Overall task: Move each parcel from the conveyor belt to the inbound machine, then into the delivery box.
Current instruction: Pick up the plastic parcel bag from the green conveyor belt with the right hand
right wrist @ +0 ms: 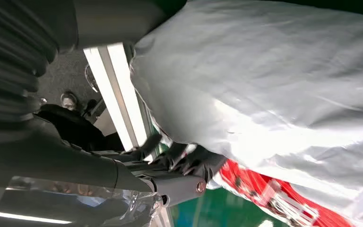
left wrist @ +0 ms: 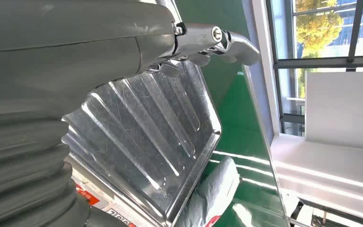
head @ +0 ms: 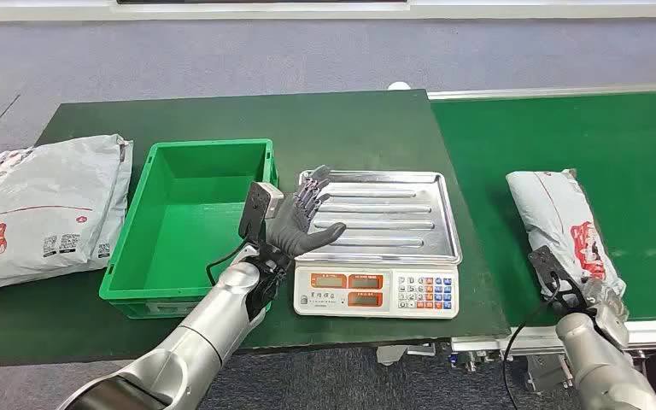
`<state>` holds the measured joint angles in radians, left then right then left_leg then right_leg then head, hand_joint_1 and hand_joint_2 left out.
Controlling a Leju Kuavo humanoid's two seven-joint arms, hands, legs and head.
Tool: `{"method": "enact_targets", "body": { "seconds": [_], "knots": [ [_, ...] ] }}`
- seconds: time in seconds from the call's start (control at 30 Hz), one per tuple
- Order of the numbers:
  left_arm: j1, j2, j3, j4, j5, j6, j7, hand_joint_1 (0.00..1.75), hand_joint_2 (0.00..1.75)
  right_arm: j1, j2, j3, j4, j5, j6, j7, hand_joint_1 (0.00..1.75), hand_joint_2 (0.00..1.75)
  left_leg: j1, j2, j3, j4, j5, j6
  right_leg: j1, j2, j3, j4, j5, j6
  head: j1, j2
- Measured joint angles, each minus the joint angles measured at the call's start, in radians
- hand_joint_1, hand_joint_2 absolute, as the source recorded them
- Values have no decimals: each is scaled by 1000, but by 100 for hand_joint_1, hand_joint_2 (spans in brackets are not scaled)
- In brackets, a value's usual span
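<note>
Lying crumpled, grey parcel (head: 564, 224), red-printed.

The left hand (head: 305, 220) hovers over the bare scale tray (head: 410, 209), whose open side seemingly faces the belt parcel (head: 564, 224).

On the desk (head: 350, 115) the bin (head: 190, 224) stands left of the scale (head: 377, 242), with a parcel (head: 43, 209) lying further left of the bin. Right of the desk runs the conveyor (head: 581, 137), and a second parcel (head: 564, 224) lies on it near its front edge.
</note>
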<state>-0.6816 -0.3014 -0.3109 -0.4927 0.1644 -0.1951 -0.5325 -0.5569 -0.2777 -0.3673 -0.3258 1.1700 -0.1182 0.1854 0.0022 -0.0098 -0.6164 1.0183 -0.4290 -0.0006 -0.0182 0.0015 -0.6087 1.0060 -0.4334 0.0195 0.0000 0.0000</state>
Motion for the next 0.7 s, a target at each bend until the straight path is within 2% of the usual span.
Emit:
{"method": "enact_targets", "body": {
  "seconds": [0.37,0.47,0.6,0.7],
  "knots": [
    [0,-8,0,6,-2,-2,1,0,175,0,5,-17,0,-2,-13,-16,175,175,0,-1,0,0,0,0,0,-1,0,0,-1,0,0,0],
    [0,-9,0,7,-11,1,3,0,175,0,14,-21,0,6,-66,-45,175,175,0,-1,-1,0,0,0,0,-1,0,0,-1,0,0,0],
    [0,-12,0,7,-43,24,6,0,175,6,47,-21,-18,0,-188,-155,175,175,0,0,-1,0,0,0,0,-1,-1,0,0,0,0,0],
    [0,-17,0,7,-59,39,6,0,175,10,72,-21,-44,-6,-222,-194,175,175,0,-1,-1,0,0,0,0,-1,-1,0,0,0,0,0]
  ]
}}
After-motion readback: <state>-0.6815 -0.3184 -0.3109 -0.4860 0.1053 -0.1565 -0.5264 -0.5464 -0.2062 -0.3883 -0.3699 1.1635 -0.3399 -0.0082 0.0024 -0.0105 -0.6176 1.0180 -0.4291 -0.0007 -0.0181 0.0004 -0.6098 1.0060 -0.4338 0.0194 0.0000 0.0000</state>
